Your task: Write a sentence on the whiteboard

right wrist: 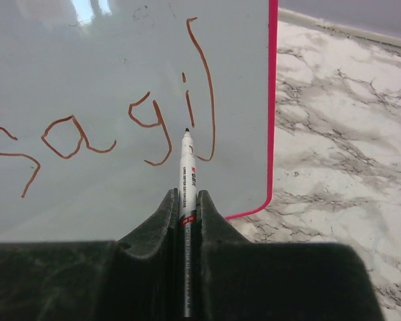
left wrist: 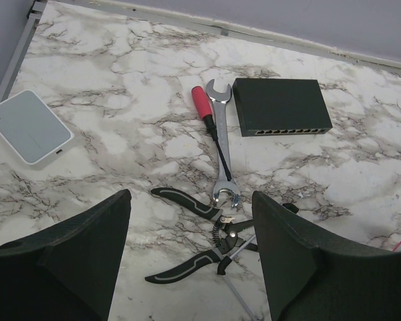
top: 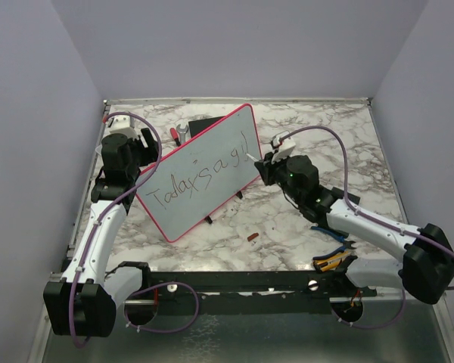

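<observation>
R jaws clamp thin white marker (right wrist: 188, 175); L jaws open, empty. Pink-framed glossy whiteboard (top: 199, 171) propped on black feet; pen pressure may shift it, smear lettering "Today is a gi" (top: 200, 181).

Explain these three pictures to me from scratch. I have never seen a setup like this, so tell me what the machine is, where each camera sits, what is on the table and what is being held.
This is a robot with two arms bolted to the near edge of a marble-patterned table. The top picture looks down from above and behind; the other two come from cameras on each wrist.

The right tool is shut on a marker, its tip at the whiteboard, a pink-framed board standing at an angle between the arms. The writing reads roughly "Today is a gi" plus one more stroke, so the sentence looks unfinished.

The left tool is open and holds nothing. Its camera shows a wrench, a red-handled screwdriver, pliers, a black box and a small grey pad.

Near the right arm's base lies another pair of pliers, and in front of the board a small reddish object that I cannot identify.
</observation>
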